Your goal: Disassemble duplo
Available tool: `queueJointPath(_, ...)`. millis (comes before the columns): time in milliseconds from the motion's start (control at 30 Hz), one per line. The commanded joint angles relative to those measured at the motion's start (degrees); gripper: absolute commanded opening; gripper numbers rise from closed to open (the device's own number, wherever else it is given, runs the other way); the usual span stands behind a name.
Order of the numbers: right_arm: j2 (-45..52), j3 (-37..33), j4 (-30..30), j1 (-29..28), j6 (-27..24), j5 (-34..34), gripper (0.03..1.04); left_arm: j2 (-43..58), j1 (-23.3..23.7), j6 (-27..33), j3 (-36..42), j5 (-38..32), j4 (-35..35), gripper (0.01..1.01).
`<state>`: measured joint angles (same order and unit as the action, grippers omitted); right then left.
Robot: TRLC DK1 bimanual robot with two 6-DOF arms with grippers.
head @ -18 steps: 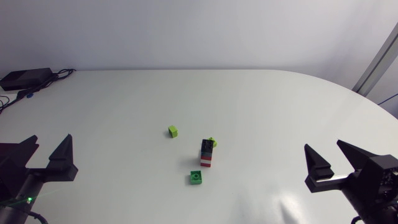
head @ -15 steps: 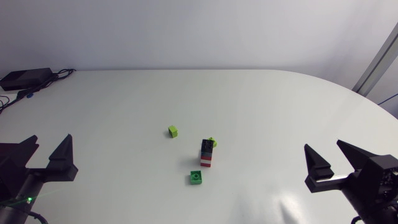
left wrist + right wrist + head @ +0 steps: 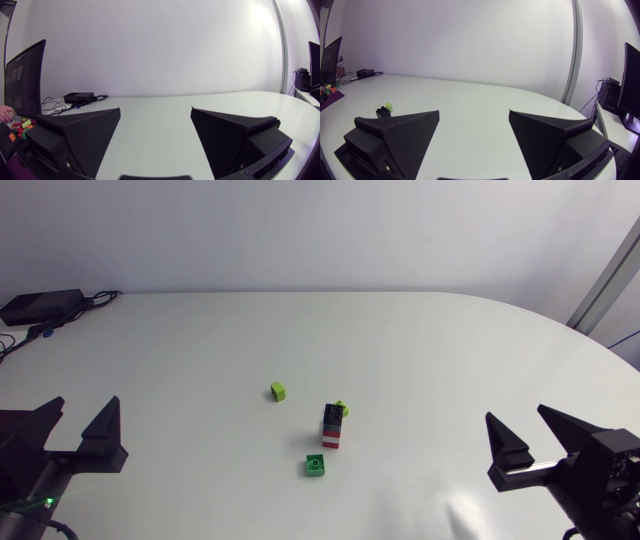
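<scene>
White and smooth, the surface (image 3: 200, 350) carried four groups of duplo, all gathered near its middle and well apart from both arms. The first was one short stack (image 3: 332, 428), in which we counted three colours: black at the far end, red below it and a thin white layer within the red. Just beyond the stack's far right corner sat one lime brick (image 3: 342, 409), so close that we could not tell whether it was joined to the stack or only touching it. A second lime brick (image 3: 278, 391) lay alone, to the left of the stack and a little farther off. One darker green brick (image 3: 316, 466) lay alone on the near side of the stack, slightly to its left, with its round stud facing up. That made three loose green pieces and one stack.

The left arm (image 3: 40, 470) sat at the near left edge and the right arm (image 3: 590, 470) at the near right edge. Each pair of jaws stood wide apart, with bare surface showing in the gap. From the right wrist view the stack (image 3: 382, 111) and the lime brick (image 3: 389, 106) showed small, far ahead of the jaws and off to their left.
</scene>
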<state>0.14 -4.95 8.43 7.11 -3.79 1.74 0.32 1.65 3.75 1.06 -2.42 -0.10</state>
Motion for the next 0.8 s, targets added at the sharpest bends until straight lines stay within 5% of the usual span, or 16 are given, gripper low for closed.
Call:
queueJointPath(0,-0.58,0.47,0.63,0.53,1.24,0.28,1.00,-0.76,-0.51,-0.76,0.43,0.39,-0.87,0.979)
queueJointPath(467,12.69,-10.96,0.10,2.29,1.24,0.02,1.00,18.23,-3.58,-1.02,17.13,0.48,-5.79,0.974)
queueJointPath(767,32.55,-19.48,-1.39,5.37,2.56,-3.14,1.00,46.00,-11.14,-1.81,29.97,1.98,-8.08,0.952)
